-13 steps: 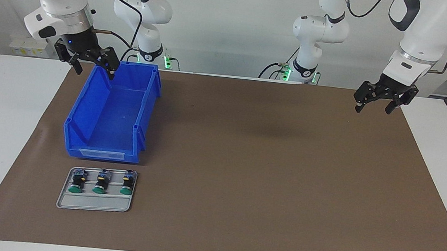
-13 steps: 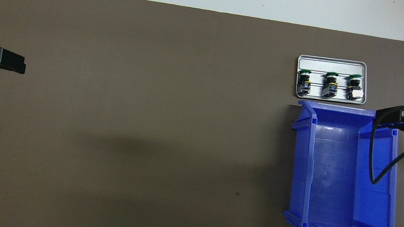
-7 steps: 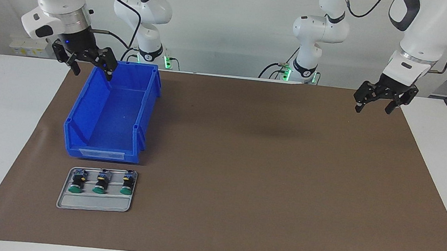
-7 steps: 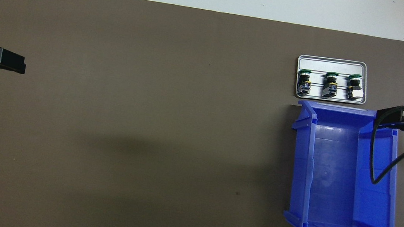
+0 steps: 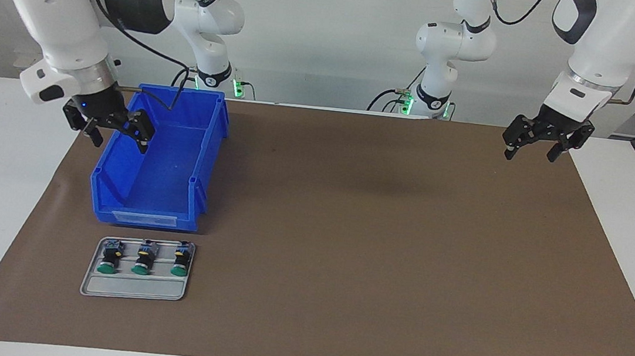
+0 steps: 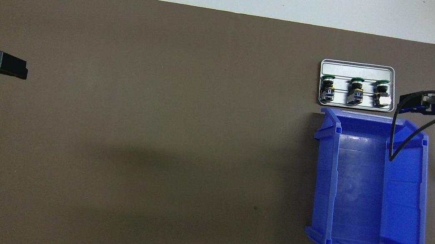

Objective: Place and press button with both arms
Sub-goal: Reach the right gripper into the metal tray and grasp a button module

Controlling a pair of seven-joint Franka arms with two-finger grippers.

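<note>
Nothing is done yet: all three buttons [image 5: 144,259] lie in the tray [image 5: 134,288]. The right gripper [image 5: 116,134] hangs wide and empty over the blue bin [image 5: 202,148]. The left gripper [image 5: 531,150] waits, wide, over the mat's corner.

Overhead view: left arm's black clawed gripper [image 6: 6,65] cut off at the picture's edge, one fingertip showing. Right arm's black gripper body in view near the right edge. Three green-capped push buttons [image 6: 356,91] on grey metal tray [image 6: 357,66]: markings too small to read.

Glossy plastic bin [image 5: 157,161], seemingly metal tray [image 5: 132,287], matt mat [image 5: 382,238].
</note>
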